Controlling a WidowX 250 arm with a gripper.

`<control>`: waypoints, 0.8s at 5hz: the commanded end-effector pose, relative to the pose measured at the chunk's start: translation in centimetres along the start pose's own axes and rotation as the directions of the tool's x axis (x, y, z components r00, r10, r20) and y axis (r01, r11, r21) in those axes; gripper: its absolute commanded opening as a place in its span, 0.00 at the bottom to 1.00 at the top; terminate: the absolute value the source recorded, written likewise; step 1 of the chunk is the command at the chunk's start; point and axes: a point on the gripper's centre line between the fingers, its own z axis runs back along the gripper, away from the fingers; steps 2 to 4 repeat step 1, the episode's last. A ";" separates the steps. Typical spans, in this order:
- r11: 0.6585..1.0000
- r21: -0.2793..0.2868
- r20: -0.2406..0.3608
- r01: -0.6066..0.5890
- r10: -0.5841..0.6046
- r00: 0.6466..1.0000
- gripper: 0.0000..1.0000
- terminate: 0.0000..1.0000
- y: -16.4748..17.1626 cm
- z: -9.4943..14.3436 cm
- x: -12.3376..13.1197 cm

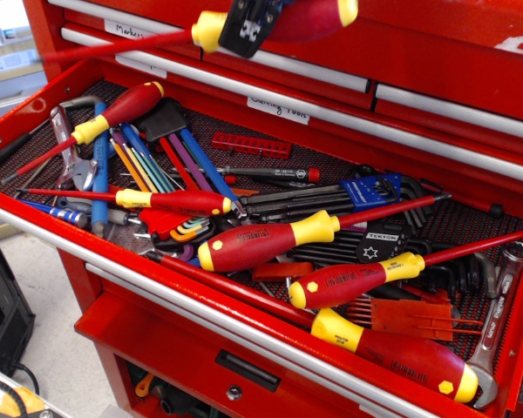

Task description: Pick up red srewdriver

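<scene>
The end effector (248,22) was clenched on the red srewdriver (309,16), gripping it at the handle just behind the yellow collar, at the top of the view and well above the open drawer (35,109). The tool hung nearly level, its thin shaft pointing left and blurred, its yellow butt cap to the right. With the lift apparently almost done, the sound course would be to keep the grip firm and the tool level, and to rise straight so the long shaft cleared the cabinet front and the closed drawers behind. No desk showed; the things lay in a red tool cabinet's drawer on a dark mesh liner, crowded with other red-yellow screwdrivers (266,242), coloured hex keys (148,170), a black key set (375,196) and a wrench (501,300) at the right edge. Pale floor showed at the lower left.
</scene>
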 end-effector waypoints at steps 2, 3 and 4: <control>0.989 0.143 0.061 0.019 -0.028 0.998 0.00 1.00 1.8 2.5 -1.4; 0.989 0.143 0.061 0.019 -0.028 0.998 0.00 1.00 1.8 2.5 -1.4; 0.989 0.143 0.061 0.019 -0.028 0.998 0.00 1.00 1.8 2.5 -1.4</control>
